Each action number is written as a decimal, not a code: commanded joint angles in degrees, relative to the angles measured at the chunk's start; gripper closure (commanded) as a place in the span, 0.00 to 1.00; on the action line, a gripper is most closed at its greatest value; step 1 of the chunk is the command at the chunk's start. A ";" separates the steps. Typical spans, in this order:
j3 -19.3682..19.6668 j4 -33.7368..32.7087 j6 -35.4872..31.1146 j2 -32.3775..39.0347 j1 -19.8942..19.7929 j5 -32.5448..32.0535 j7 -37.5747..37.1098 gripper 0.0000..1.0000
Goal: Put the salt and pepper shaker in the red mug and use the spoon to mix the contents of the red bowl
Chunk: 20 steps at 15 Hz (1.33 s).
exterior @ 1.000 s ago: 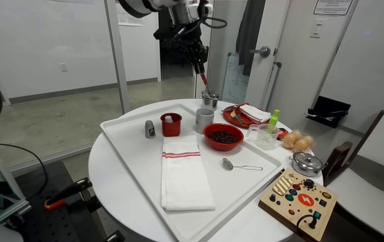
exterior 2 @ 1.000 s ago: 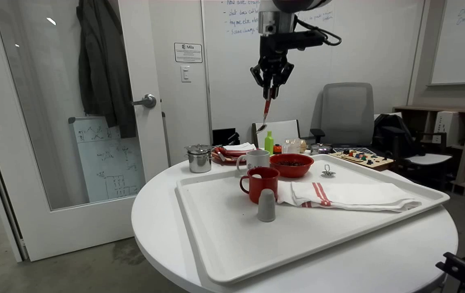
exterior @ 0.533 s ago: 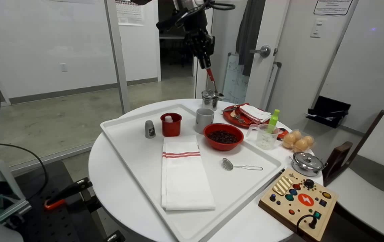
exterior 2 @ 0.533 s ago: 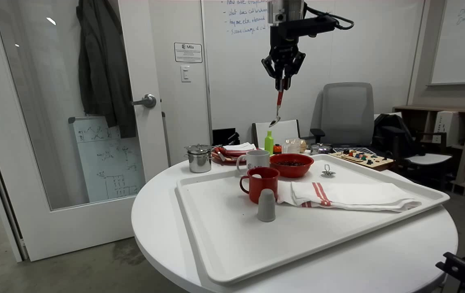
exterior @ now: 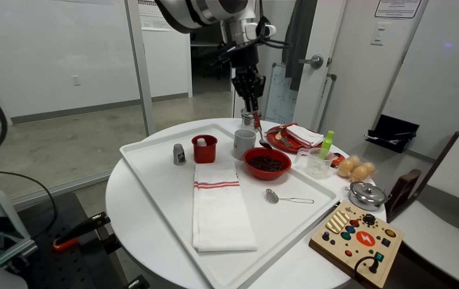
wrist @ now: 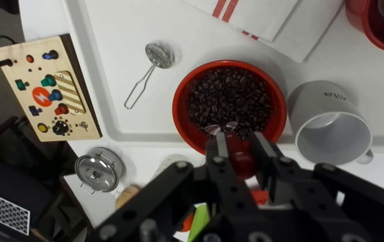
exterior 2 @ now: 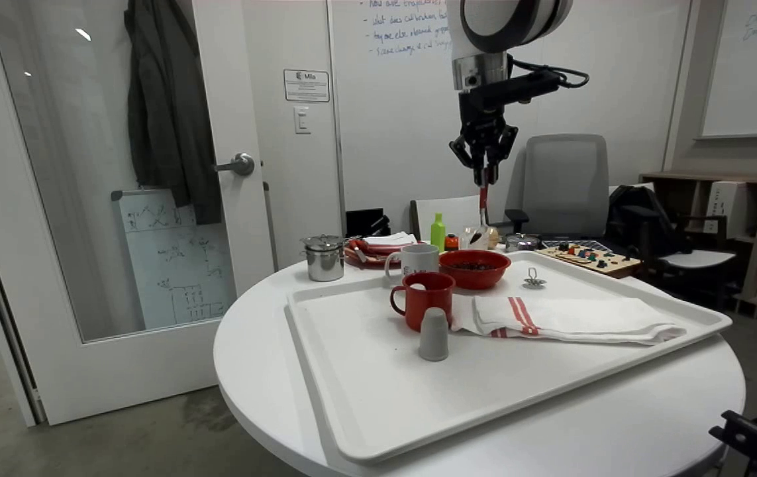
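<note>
Grasping the spoon [exterior 2: 483, 199] by its red handle, in the clenched gripper [exterior 2: 485, 176]. Pointing the metal end down, slightly tilted, above the red bowl [wrist: 180, 114], with a gap over the rim in an exterior view. Overlapping the 6 o'clock part of the bowl in the wrist view, against dark beans [wrist: 230, 95].

Looking outward from the bowl in an exterior view, meeting the grey mug [exterior: 242, 146] just beside it at 10 o'clock. Past that, between 9 and 10, finding the red mug [exterior: 205, 156] with the whitish shaker [exterior: 201, 142] inside, visible by its top within the rim. Farther, at 9, meeting the grey shaker [exterior: 179, 155], upright on the white tray [exterior: 165, 176], near the red mug but apart. At 5, on the tray, finding the strainer [exterior: 272, 196]; between 7 and 8, the folded towel [exterior: 223, 216]. Off the tray, at 3, meeting the measuring cup [exterior: 313, 170].
</note>
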<state>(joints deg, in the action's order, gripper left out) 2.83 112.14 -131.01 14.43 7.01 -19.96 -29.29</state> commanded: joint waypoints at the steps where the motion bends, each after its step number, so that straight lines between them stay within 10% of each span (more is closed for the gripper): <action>1: -0.34 -0.83 0.95 3.01 -0.34 2.29 0.79 0.88; 20: -0.50 -0.53 -6.27 8.75 1.57 3.90 2.43 0.89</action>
<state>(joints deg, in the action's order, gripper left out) 1.53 112.87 -136.36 22.22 8.92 -17.47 -28.64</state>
